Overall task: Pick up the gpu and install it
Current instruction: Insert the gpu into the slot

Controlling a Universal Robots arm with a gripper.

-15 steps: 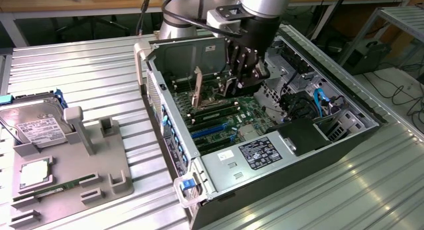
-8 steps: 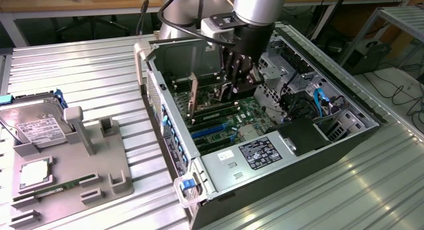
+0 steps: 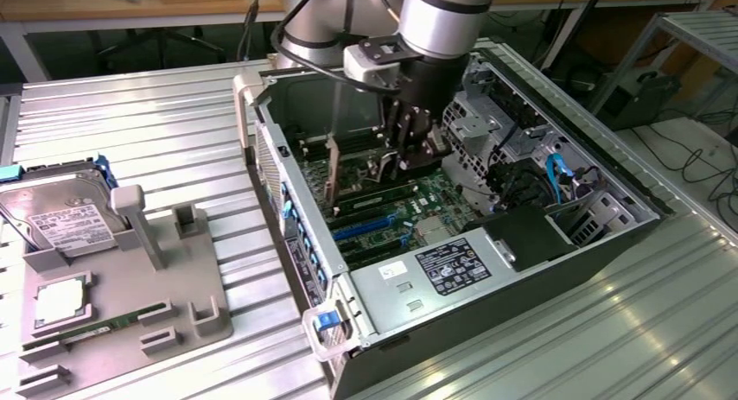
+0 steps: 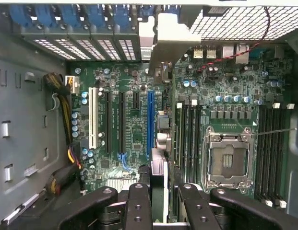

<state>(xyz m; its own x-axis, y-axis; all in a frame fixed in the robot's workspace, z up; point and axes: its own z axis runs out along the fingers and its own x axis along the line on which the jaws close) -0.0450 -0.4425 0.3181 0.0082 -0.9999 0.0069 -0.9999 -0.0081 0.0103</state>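
My gripper is down inside the open computer case, over the motherboard. It is shut on the gpu, which the wrist view shows edge-on: a thin green card running from between the black fingers out to its silver bracket, which reaches the rear slot openings. The card hangs upright close beside the long blue slot. I cannot tell whether its lower edge touches a slot.
Case walls and the drive cage crowd the gripper. CPU socket and RAM slots lie beside the card. Outside the case, a grey fixture holds a hard drive, a CPU and a RAM stick.
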